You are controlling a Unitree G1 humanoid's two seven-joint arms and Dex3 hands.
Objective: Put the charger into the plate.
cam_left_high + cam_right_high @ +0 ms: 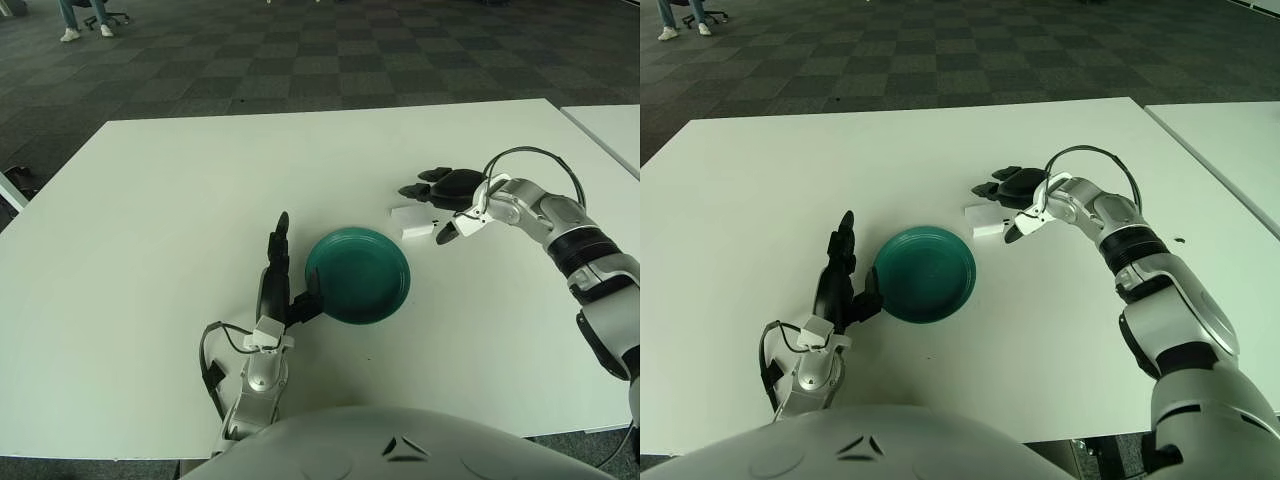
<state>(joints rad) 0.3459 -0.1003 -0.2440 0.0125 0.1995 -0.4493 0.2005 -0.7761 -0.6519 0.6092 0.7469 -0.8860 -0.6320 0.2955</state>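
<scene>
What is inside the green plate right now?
Nothing shows inside the plate. The charger lies on the table beside it, under the right robot hand. The left robot hand stands at the plate's left rim.

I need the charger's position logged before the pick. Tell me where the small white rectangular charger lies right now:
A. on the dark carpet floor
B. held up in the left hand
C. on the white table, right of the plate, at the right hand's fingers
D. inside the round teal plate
C: the small white rectangular charger lies on the white table, outside the round teal plate, with the right hand spread over it.
</scene>
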